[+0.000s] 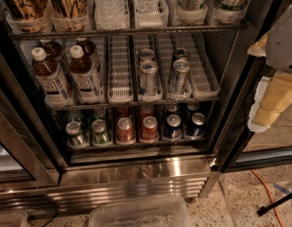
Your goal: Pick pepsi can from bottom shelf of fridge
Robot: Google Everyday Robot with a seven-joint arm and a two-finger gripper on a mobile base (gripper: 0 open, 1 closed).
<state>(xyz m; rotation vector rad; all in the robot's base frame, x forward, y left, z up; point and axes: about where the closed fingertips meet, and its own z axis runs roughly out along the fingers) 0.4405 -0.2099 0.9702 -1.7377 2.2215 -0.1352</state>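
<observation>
The fridge (136,173) stands open in front of me. Its bottom shelf (136,144) holds a front row of short cans: two green ones on the left, two red ones (137,129) in the middle and two dark blue pepsi cans (173,126) on the right, the second (196,124) at the row's right end. More cans stand behind them in shadow. My gripper (273,96), beige and grey, hangs at the right edge of the view, outside the fridge beside the door frame, above and to the right of the pepsi cans and apart from them.
The middle rack has white lane dividers with four tall slim silver-blue cans (148,77) and brown bottles (51,79). The top rack holds cans and cups. A black door frame (235,122) stands right of the shelves. A clear plastic bin (141,214) and an orange cable (266,193) lie on the floor.
</observation>
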